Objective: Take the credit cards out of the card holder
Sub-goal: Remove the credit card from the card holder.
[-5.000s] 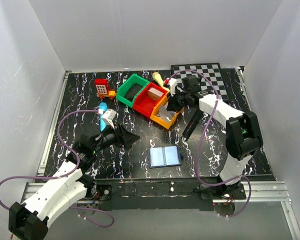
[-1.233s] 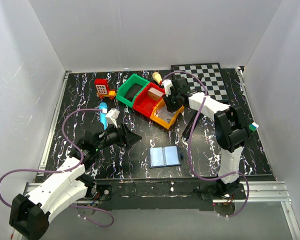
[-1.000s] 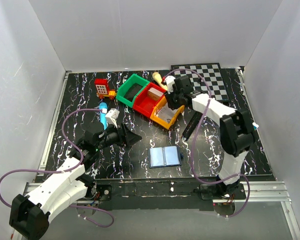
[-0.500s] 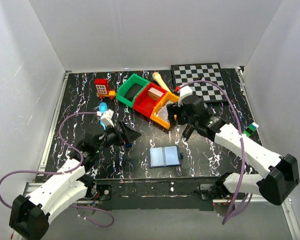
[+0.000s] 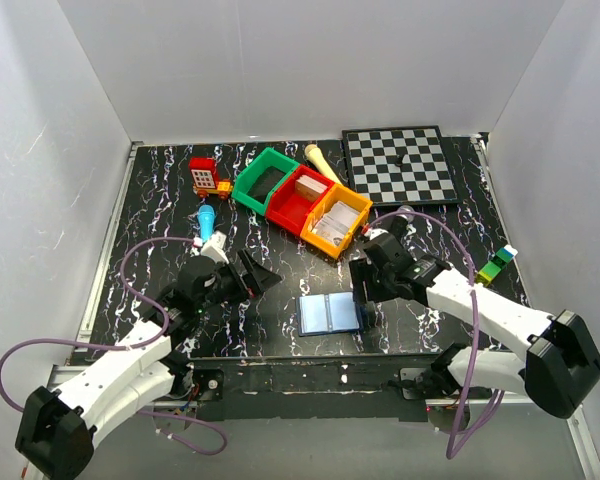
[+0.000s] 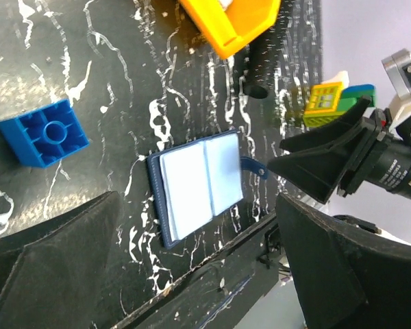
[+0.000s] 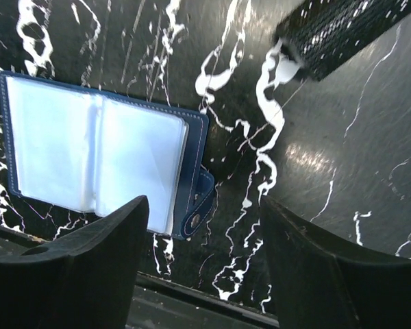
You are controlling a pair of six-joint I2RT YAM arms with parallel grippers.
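Note:
The card holder (image 5: 330,313) lies open and flat near the table's front edge, dark blue outside with two pale panels facing up. Whether credit cards sit in its pockets I cannot tell. My left gripper (image 5: 257,276) hovers to its left, open and empty; its wrist view shows the card holder (image 6: 198,185) ahead between the jaws. My right gripper (image 5: 364,287) hangs just right of the holder, open and empty. In the right wrist view the card holder (image 7: 96,154) sits upper left, its snap strap (image 7: 200,204) between my jaws. White card-like pieces (image 5: 331,226) lie in the orange bin (image 5: 352,207).
Red bin (image 5: 302,205) adjoins the orange one, and green bin (image 5: 264,180) the red one. A chessboard (image 5: 400,165) lies back right, a red toy (image 5: 204,175) back left. A blue block (image 6: 44,133) sits left of the holder, a green-yellow block (image 5: 494,266) right. A black textured bar (image 7: 339,27) lies beyond the strap.
My right arm swung from the orange bin down toward the front edge, stopping beside the holder's right side. My left gripper opened wider and shifted slightly nearer the holder.

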